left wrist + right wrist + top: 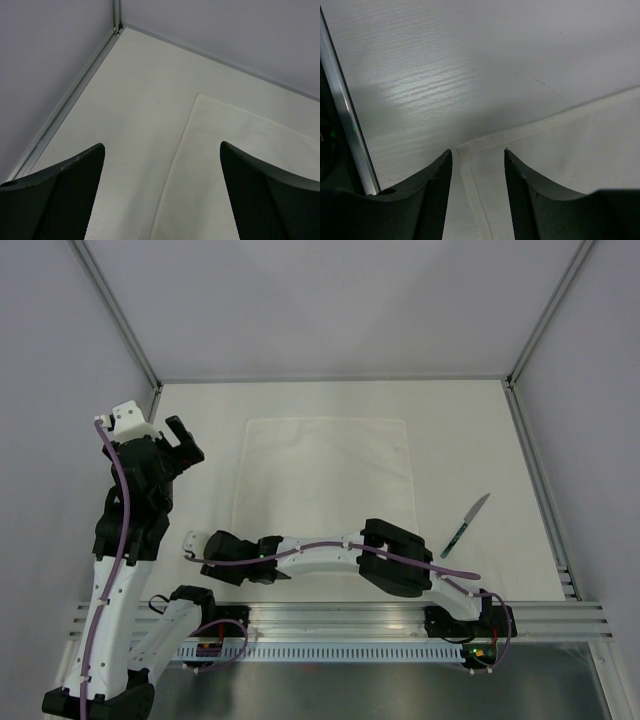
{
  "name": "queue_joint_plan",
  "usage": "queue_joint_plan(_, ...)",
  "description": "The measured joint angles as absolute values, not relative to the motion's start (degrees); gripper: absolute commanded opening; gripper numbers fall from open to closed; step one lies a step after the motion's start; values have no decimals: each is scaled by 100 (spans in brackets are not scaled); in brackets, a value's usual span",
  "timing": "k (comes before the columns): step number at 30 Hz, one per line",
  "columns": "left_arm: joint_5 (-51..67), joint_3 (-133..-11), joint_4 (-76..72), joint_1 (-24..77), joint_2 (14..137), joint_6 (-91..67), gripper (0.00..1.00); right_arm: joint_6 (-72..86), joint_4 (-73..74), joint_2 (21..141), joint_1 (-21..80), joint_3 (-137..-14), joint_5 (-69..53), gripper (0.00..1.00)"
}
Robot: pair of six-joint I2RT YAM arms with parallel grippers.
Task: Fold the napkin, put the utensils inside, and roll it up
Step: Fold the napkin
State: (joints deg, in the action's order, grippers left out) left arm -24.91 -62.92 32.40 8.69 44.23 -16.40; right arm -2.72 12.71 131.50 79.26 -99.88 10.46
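At the far left of the top view, the left arm stands raised over the white table [480, 430], and its left gripper [185, 445] hangs above bare tabletop just beside the left edge of the cloth. In its wrist view the left gripper [161, 146] has its two black textured fingers [65, 200] spread wide, with nothing between them. Below lie the table and the far-left corner of the cloth.

Nearer the bases, the right arm reaches across the front of the table toward the left. Its right gripper [192, 550] sits low at the near-left corner of the large white square fabric napkin [325, 475]. In the right wrist view the right gripper [477, 151] has its jaws partly apart. The hemmed corner of the napkin [570, 150] lies flat on the table right in the gap between the dark fingers [430, 200]. I cannot tell whether the tips touch the cloth.

The napkin lies spread flat and unfolded across the middle of the table, its near edge partly hidden under the right arm.

To the right, well apart from the cloth, lies the thin straight utensil with a dark teal handle and pale blade [465, 525]. It rests on the table at a slant, tip toward the far right.
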Motion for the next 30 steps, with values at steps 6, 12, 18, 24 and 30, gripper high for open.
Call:
queue_joint_plan(6,-2488,-6250,3240,851,4427,-1640,100,-189,1299,13235,7994,-10116,1044,52)
queue_joint_plan(12,-2484,-6239,3238,832,4447,-1640,100,-150,1304,13325,8005,-10125,1050,52)
queue_joint_plan(18,-2477,-6239,3240,832,4451,-1640,100,-150,1319,13325,8003,-10125,1066,43)
queue_joint_plan(24,-2421,-6206,3234,829,4453,-1640,100,-137,1326,13325,7964,-10112,1063,27)
queue_joint_plan(30,-2386,-6152,3232,808,4462,-1638,100,-132,1337,13325,7887,-10112,1046,15)
